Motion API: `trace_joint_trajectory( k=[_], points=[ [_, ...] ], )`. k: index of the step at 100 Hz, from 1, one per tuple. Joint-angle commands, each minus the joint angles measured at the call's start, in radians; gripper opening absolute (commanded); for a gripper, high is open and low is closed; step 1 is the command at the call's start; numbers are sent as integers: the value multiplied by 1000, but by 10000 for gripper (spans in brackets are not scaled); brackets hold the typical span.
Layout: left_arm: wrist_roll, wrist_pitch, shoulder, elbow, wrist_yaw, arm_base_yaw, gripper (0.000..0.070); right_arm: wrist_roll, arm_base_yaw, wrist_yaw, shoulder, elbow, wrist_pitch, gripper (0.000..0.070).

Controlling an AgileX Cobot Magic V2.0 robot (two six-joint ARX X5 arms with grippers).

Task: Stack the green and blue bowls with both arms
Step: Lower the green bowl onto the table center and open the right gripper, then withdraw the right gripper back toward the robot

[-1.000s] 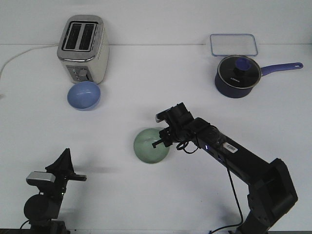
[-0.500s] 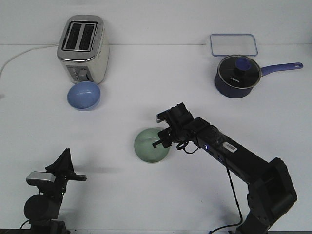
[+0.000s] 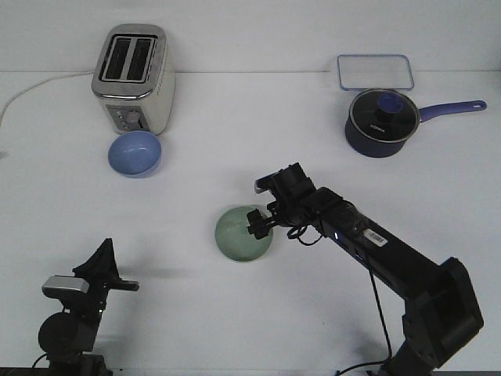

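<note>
The right end effector [image 3: 258,222] is being held at the near-right rim of the green bowl [image 3: 241,235]; its fingers are open, not clamping the rim. The left end effector [image 3: 104,258] is being held pointing level, seemingly closed and gripping nothing. The blue bowl [image 3: 135,153] is being kept on the tabletop [image 3: 235,125], just before the toaster [image 3: 133,77].

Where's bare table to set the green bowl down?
Bare table lies between toaster and saucepan, and between left gripper and green bowl. Crowded spot: blue bowl sits right against the toaster.
</note>
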Motion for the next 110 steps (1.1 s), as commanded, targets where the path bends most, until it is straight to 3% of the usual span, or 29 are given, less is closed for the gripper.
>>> trace_joint_trajectory(
  k=[1, 30, 49, 65, 81, 110],
  points=[
    [8, 10, -2, -19, -2, 1, 11, 8, -6, -1, -49, 13, 6, 515],
    [8, 10, -2, -19, -2, 1, 11, -35, -159, 9, -272, 13, -53, 515],
    [8, 10, -2, -19, -2, 1, 11, -132, -312, 113, -406, 11, -142, 515],
    [8, 10, -2, -19, -2, 1, 10, -165, -418, 116, -514, -5, -162, 515],
    [8, 10, -2, -19, -2, 1, 11, -166, -476, 116, -647, -111, -98, 514],
    [8, 10, -2, -19, -2, 1, 11, -161, -497, 119, -917, -473, 121, 515]
  ],
)
